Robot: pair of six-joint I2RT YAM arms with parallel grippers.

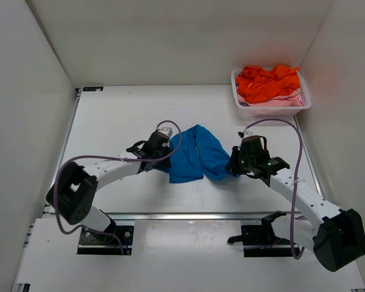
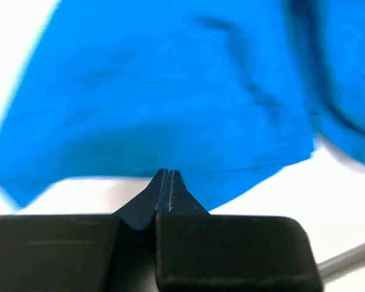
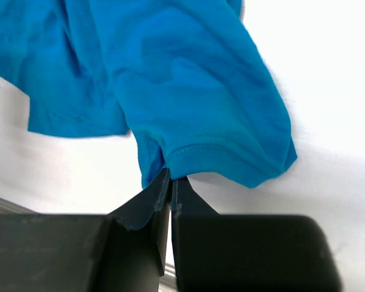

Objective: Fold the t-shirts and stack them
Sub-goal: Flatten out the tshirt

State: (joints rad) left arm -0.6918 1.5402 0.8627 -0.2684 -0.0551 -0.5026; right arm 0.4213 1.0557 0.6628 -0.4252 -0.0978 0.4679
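Top external: blue t-shirt (image 1: 198,159) rumpled mid-worktop (image 1: 121,115), two lobes running roughly far-to-near; orange t-shirt (image 1: 267,82) over pink t-shirt (image 1: 287,101) in the basket (image 1: 242,111), far right.
Left claw (image 2: 168,179): pressed together at the shirt's left edge, seemingly nipping the hem.
Right claw (image 3: 171,179): pinching a stitched hem at the right edge.
Key relation: shirt dead between both claws, neither arm nearer; likely next, the left claw opens and moves inward over it.
Hard to make out: left wrist view blurry, actual bite unsure; collar nowhere visible; fingertips hidden under the wrists from above.
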